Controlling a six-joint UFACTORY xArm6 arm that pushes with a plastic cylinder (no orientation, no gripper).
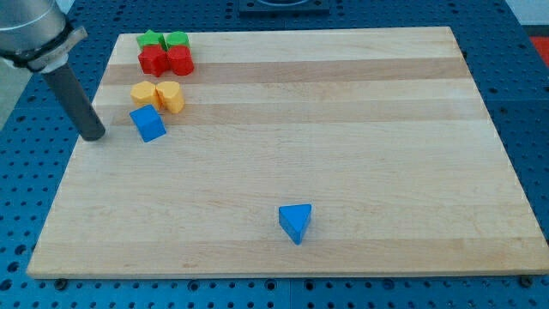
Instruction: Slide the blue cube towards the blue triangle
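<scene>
The blue cube (147, 123) lies near the view's upper left on the wooden board (343, 154). The blue triangle (296, 222) lies toward the view's bottom centre, well apart from the cube. My tip (94, 136) is at the board's left edge, just left of the blue cube, with a small gap between them.
Two yellow blocks (142, 93) (172, 96) sit touching just above the blue cube. Above them, two red blocks (153, 60) (179, 61) and two green blocks (151, 39) (177, 39) are packed together near the top left corner. A blue perforated table surrounds the board.
</scene>
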